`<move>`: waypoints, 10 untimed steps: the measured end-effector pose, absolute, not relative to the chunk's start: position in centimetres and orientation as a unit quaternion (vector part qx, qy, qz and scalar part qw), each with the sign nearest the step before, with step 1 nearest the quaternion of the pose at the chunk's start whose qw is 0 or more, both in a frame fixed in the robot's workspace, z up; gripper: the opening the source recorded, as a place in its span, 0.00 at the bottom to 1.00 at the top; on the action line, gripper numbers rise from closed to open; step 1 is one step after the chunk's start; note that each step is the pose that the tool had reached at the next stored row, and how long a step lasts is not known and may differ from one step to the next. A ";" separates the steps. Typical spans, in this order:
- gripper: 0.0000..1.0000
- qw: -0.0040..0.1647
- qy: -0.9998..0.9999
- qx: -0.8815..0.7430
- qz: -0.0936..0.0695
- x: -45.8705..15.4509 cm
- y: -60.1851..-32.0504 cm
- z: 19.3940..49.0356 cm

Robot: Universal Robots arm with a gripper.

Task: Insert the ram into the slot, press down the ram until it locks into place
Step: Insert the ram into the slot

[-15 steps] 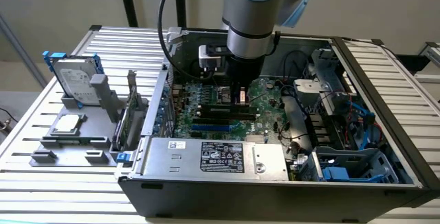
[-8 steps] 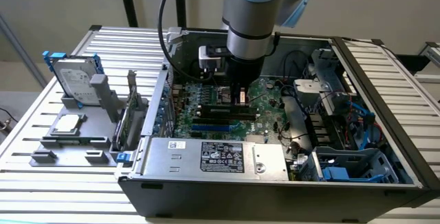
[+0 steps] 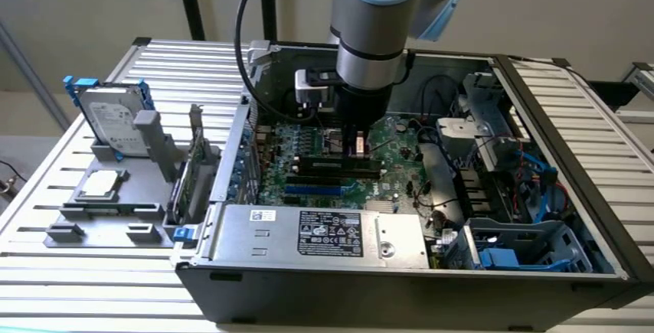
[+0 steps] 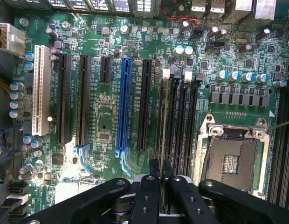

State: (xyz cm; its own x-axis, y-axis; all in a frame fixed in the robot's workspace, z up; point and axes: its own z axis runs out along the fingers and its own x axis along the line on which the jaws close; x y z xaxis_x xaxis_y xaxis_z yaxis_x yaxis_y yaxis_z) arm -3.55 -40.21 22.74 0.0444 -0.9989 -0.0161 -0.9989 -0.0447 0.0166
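Our workspace, evenly lit
We see a pale bare wall [image 3: 92,4] behind a ribbed metal desk [image 3: 61,287] (its slats catch the light), with black posts [image 3: 190,0] rising at the back.

Robotics lab: open PC case [image 3: 409,283], slatted bench [image 3: 97,275].

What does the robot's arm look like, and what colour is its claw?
The arm is a round silver-grey tube with light blue caps at its joints. A black cable hangs beside it, and a small white-and-black box sits at the wrist. The gripper is black all over: two slim flat fingers on jointed bars, dotted with small round screws.
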 end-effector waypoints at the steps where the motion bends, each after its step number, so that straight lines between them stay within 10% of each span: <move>1: 0.13 0.000 -0.691 0.723 -0.012 -3.6 -40.2 22.7; 10: 0.13 0.001 -0.692 0.722 -0.011 -3.5 -40.1 22.5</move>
State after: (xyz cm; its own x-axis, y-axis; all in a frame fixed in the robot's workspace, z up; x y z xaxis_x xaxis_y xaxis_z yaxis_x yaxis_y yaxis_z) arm -3.55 -40.14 22.48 0.0411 -0.9990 -0.0148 -0.9990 -0.0414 0.0168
